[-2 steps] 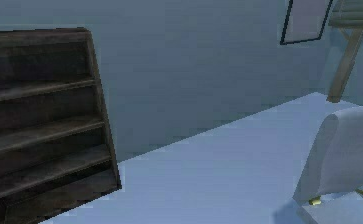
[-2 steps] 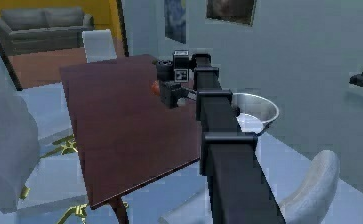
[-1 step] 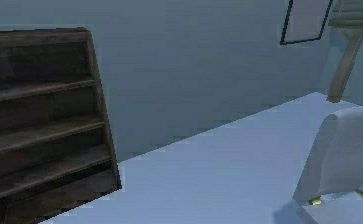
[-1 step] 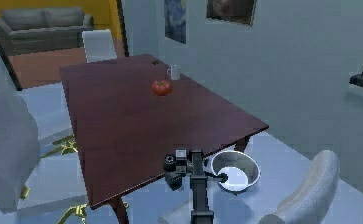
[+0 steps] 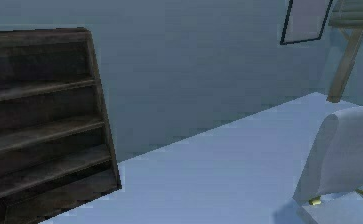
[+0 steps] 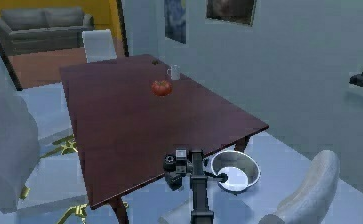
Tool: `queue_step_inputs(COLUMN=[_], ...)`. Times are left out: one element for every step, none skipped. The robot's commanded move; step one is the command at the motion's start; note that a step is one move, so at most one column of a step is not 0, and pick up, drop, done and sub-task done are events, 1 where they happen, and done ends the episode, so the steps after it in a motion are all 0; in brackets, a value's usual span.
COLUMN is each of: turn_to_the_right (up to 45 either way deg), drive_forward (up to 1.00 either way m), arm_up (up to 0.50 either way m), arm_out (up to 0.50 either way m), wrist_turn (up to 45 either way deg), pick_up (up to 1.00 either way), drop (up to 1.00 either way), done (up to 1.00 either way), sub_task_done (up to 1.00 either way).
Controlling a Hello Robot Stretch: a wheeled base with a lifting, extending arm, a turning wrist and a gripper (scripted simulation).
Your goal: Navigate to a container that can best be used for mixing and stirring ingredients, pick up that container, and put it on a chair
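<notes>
A grey bowl with a white inside (image 6: 235, 172) shows just past the near edge of the dark wooden table (image 6: 139, 120), right beside the arm's far end. The gripper (image 6: 173, 170) reaches out right of the arm, its dark tip at the bowl. I cannot tell whether it holds the bowl. One white chair (image 6: 311, 190) stands close to the bowl at the arm side view's lower right, and a white chair (image 5: 336, 160) also appears at the forward view's right.
A red round fruit (image 6: 161, 87) and a small mug (image 6: 173, 72) sit on the table. More white chairs (image 6: 9, 130) (image 6: 99, 44) flank it; a grey sofa (image 6: 44, 30) lies beyond. A dark bookshelf (image 5: 49, 120) stands against the wall ahead, with pale floor between.
</notes>
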Motion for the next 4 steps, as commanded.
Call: queue_step_inputs(turn_to_the_right=[0.0, 0.0, 0.0, 0.0], drive_forward=[0.0, 0.0, 0.0, 0.0], arm_up=[0.0, 0.1, 0.0, 0.0], arm_out=[0.0, 0.0, -0.08, 0.0], wrist_turn=[0.0, 0.0, 0.0, 0.0], pick_up=[0.0, 0.0, 0.0, 0.0], drop=[1.0, 0.0, 0.0, 0.0], done=[0.0, 0.0, 0.0, 1.0], sub_task_done=[0.0, 0.0, 0.0, 0.0])
